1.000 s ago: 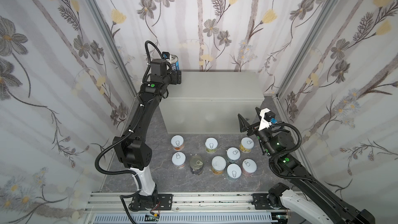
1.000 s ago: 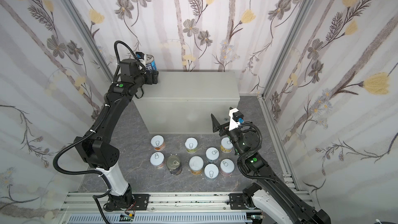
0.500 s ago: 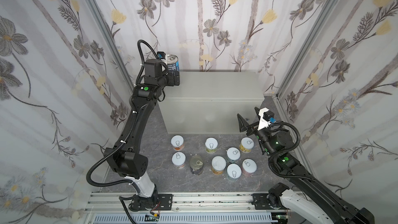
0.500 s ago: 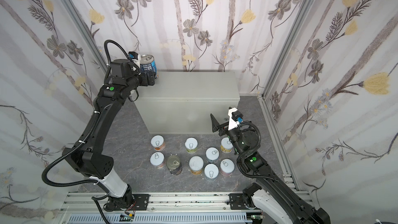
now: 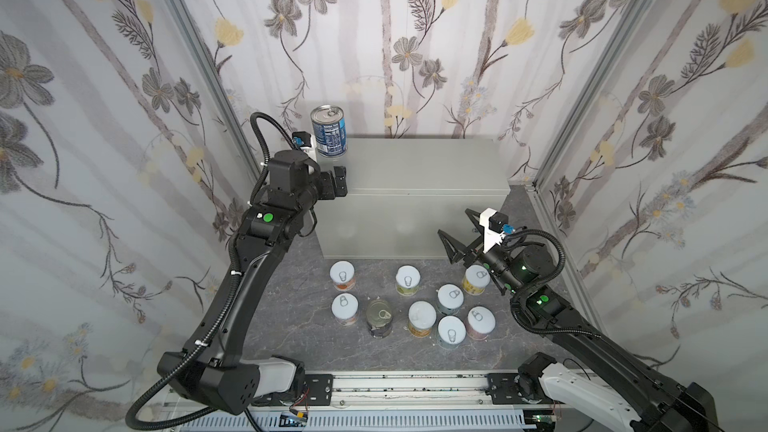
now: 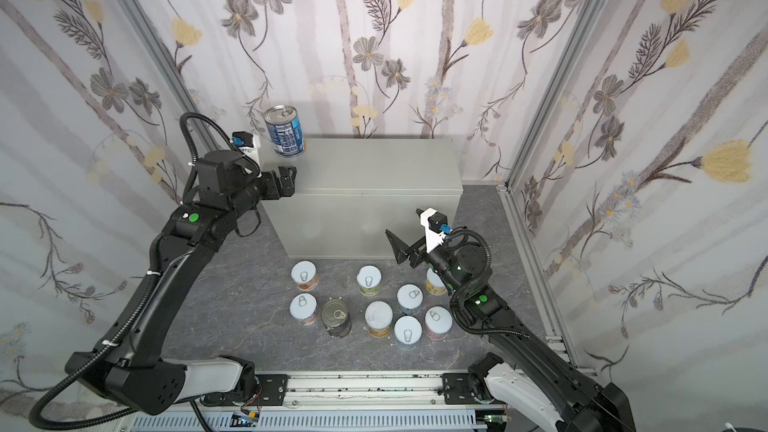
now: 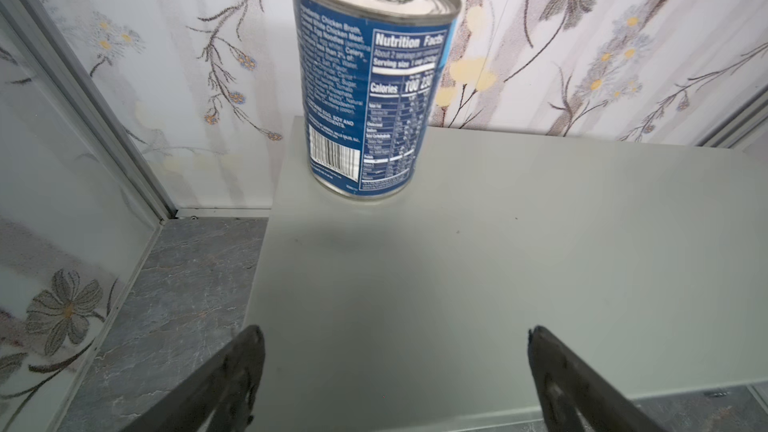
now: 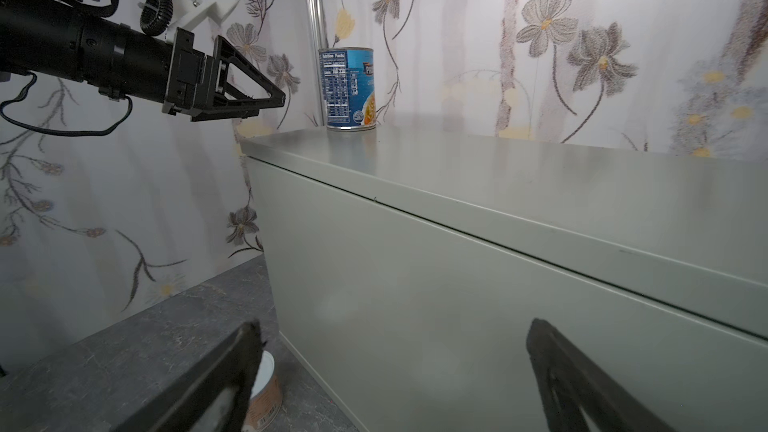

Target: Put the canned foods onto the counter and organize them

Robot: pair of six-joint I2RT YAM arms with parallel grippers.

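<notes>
A tall dark-blue can [image 5: 329,130] [image 6: 284,131] [image 7: 370,76] [image 8: 347,89] stands upright and free on the back-left corner of the light-grey counter [image 5: 424,168] [image 6: 374,164] [image 7: 498,263] [image 8: 457,284]. My left gripper [image 5: 338,180] [image 6: 289,178] [image 7: 395,338] hovers open over the counter's left front edge, clear of that can. On the floor in front stand several short white-lidded cans [image 5: 342,276] [image 6: 369,280] and a dark metal-lidded can [image 5: 379,317] [image 6: 336,317]. My right gripper [image 5: 456,226] [image 6: 404,224] [image 8: 392,334] is open and empty before the counter's front face, above the right cans.
Floral wall panels with aluminium corner posts [image 5: 199,60] close in both sides and the back. Dark marbled floor [image 5: 291,317] lies round the counter. A rail [image 5: 395,388] with both arm bases runs along the front. One short can [image 8: 266,388] sits just behind my right gripper's finger.
My left gripper has opened, let go of the dark-blue can and drawn back toward the front left. The can now stands alone on the counter. The right arm has moved slightly.
</notes>
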